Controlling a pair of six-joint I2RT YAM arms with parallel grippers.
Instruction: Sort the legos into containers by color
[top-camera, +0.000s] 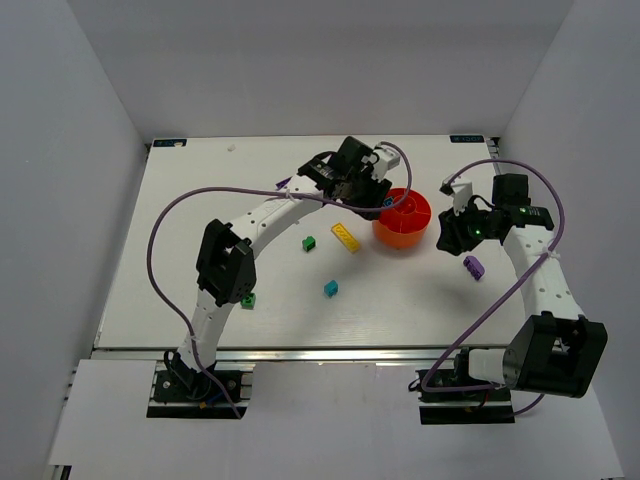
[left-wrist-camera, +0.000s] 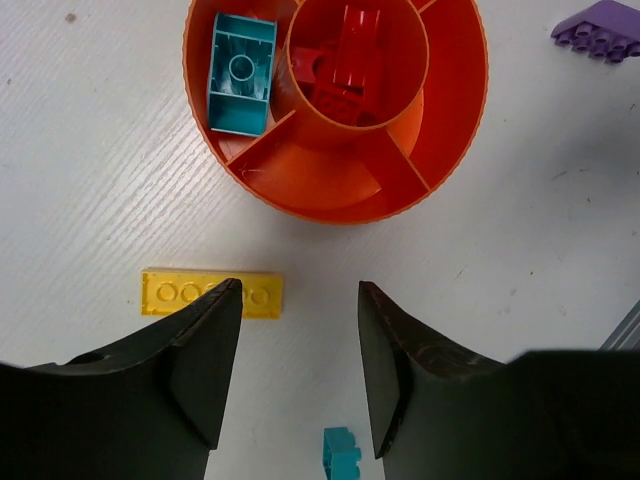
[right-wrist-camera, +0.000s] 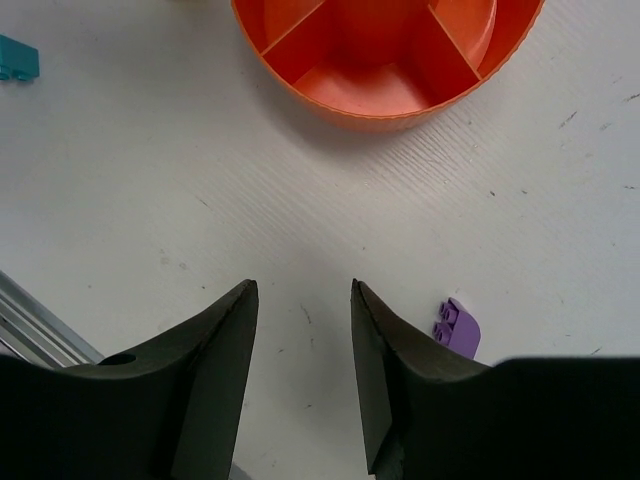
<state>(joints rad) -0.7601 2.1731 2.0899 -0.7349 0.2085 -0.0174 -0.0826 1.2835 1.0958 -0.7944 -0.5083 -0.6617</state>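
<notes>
No text, number or brand can be read in any view. Two small blue tags (top-camera: 170, 143) sit at the far corners of the table (top-camera: 200, 190) and may carry print, but they are too small to make out. The studs of the yellow brick (left-wrist-camera: 175, 292) and the teal brick (left-wrist-camera: 241, 75) show no legible lettering.

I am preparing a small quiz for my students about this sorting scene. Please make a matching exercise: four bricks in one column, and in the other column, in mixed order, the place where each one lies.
1. large teal brick
2. red bricks
3. yellow plate
4. purple brick

A. on the table, beside the right hand
B. round centre compartment of the bowl
C. outer compartment of the bowl
D. on the table, beside the left hand

Pairs: 1-C, 2-B, 3-D, 4-A.
</notes>
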